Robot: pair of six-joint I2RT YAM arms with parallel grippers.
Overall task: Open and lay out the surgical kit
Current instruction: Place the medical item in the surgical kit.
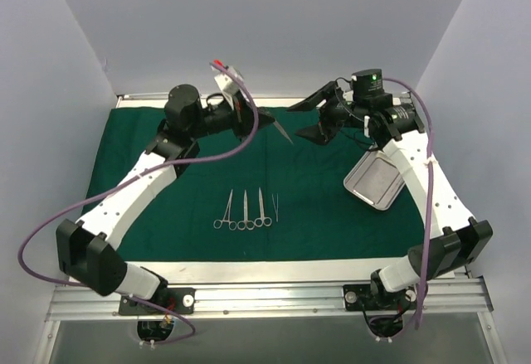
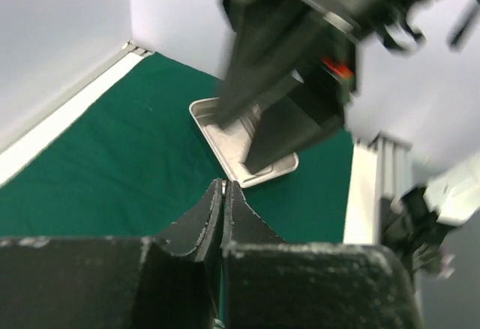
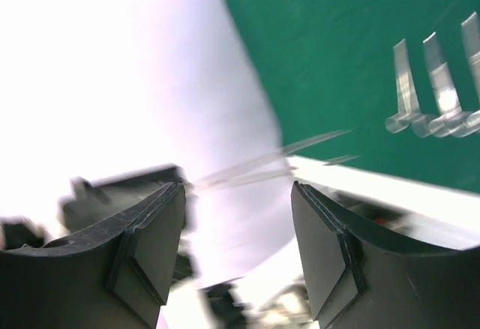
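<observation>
Surgical kit's green drape (image 1: pixel 315 215) spread flat; three ring-handled instruments (image 1: pixel 243 212) in a row mid-cloth; steel tray (image 1: pixel 376 179) at right, partly under right arm (image 1: pixel 419 169). Left gripper (image 1: pixel 272 120) clenched on thin silver instrument (image 1: pixel 284 133), right gripper (image 1: pixel 295 123) released just beside it.

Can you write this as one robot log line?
left hand shut on silver instrument | right hand open | three ring-handled instruments on drape

Drape (image 1: pixel 315 206) free between instruments (image 1: pixel 245 212), tray (image 1: pixel 375 180); left tool (image 1: pixel 267 119), right tool (image 1: pixel 300 122) crowd rear.
</observation>
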